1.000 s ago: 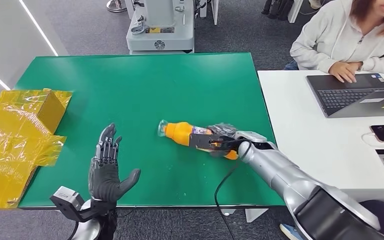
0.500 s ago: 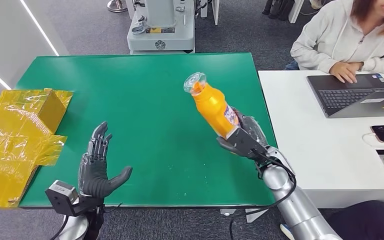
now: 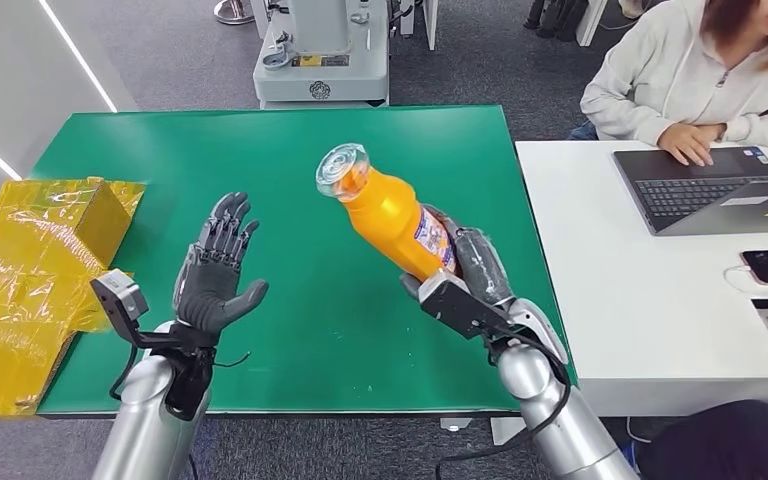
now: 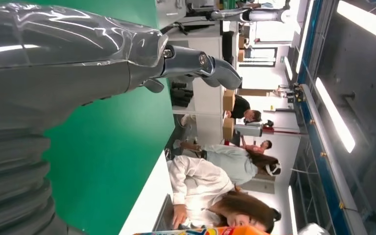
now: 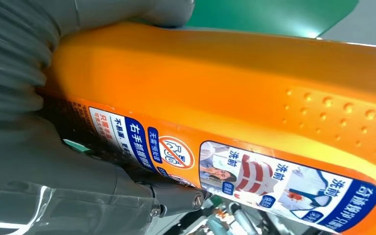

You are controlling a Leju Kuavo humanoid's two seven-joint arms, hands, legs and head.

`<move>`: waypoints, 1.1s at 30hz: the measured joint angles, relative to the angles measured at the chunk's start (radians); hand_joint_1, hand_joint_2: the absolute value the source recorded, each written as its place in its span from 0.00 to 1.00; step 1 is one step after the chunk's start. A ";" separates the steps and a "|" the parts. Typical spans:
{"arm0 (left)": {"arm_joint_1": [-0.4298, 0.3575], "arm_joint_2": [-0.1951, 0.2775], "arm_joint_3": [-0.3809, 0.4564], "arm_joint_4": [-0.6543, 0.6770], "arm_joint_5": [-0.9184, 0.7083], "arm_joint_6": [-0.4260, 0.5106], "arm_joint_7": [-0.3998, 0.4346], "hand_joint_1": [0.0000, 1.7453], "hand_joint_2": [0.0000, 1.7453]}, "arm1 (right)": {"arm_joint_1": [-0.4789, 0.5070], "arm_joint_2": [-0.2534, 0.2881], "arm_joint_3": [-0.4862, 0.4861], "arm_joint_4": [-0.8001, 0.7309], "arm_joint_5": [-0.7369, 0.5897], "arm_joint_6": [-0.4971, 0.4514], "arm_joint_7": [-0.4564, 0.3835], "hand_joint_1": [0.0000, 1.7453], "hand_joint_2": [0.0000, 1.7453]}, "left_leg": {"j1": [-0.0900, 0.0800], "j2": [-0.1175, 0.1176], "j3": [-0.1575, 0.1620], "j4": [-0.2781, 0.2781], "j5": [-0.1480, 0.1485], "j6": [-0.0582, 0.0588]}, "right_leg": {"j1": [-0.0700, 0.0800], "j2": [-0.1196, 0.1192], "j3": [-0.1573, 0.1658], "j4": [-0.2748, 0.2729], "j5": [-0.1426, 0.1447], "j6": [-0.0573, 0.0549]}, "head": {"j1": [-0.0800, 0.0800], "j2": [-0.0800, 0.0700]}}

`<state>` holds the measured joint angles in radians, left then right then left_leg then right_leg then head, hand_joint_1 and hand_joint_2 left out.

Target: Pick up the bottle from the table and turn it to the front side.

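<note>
Centre of the head frame: pickup done, turn to front not confirmed.
Green table (image 3: 290, 160) sits below; orange bottle (image 3: 390, 212) is lifted clear, tilted, cap toward upper left. Right hand (image 3: 460, 285) is clamped on its lower body; the wrist view shows label (image 5: 235, 166) text and pictograms. Left hand (image 3: 215, 275), lower left, is empty with fingers spread. Remaining, I'd judge: rotate until the front faces out.

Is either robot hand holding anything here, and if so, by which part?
The right robot hand grips the orange bottle by its lower body, at the label, cap end tilted up. The left robot hand holds nothing.
</note>
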<state>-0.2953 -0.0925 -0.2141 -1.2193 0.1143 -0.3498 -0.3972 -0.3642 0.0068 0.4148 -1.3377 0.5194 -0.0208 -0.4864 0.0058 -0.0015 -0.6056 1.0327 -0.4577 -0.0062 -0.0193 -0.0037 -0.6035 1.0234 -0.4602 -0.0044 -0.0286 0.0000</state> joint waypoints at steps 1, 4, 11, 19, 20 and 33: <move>-0.010 0.000 -0.001 0.008 0.002 0.000 0.002 0.00 1.00 | -0.006 0.006 0.008 0.002 0.001 0.002 0.001 1.00 1.00 | 0.000 0.000 0.000 0.000 0.000 0.000 | 0.000 0.000 0.000 0.000 0.000 0.000 | 0.000 0.000; -0.043 -0.005 -0.008 0.028 0.009 0.002 0.018 0.00 1.00 | -0.034 0.023 0.041 0.012 0.004 0.014 0.010 1.00 1.00 | 0.000 0.000 0.000 0.000 0.000 0.000 | 0.000 0.000 0.000 0.000 0.000 0.000 | 0.000 0.000; -0.116 -0.018 -0.030 0.059 0.041 0.018 0.045 0.00 1.00 | -0.115 0.079 0.128 0.074 0.005 0.045 0.045 1.00 1.00 | 0.000 0.000 0.000 0.000 0.000 0.000 | 0.000 0.000 0.000 0.000 0.000 0.000 | 0.000 0.000; -0.116 -0.026 -0.059 0.064 0.084 -0.015 0.075 0.00 1.00 | -0.194 0.120 0.181 0.201 0.028 0.054 0.055 1.00 1.00 | 0.000 0.000 -0.001 0.000 0.000 0.000 | 0.000 0.001 0.000 0.000 0.000 0.000 | 0.000 0.000; -0.116 -0.026 -0.064 0.060 0.089 -0.018 0.081 0.00 1.00 | -0.208 0.125 0.187 0.215 0.036 0.054 0.060 1.00 1.00 | 0.000 0.000 -0.001 0.000 0.000 0.000 | 0.000 0.001 0.000 0.000 0.000 0.000 | 0.000 0.000; -0.094 -0.018 -0.104 -0.012 0.152 -0.050 0.122 0.00 1.00 | -0.326 0.166 0.235 0.329 0.042 0.063 0.077 1.00 1.00 | 0.000 0.000 -0.001 0.000 0.000 0.000 | 0.000 0.000 0.000 0.000 0.000 0.000 | 0.000 0.000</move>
<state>-0.3897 -0.1110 -0.3178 -1.2308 0.2661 -0.3994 -0.2750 -0.6897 0.1729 0.6494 -1.0084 0.5611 0.0426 -0.4091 0.0059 -0.0013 -0.6063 1.0328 -0.4576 -0.0063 -0.0193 -0.0036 -0.6040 1.0234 -0.4602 -0.0044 -0.0286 0.0000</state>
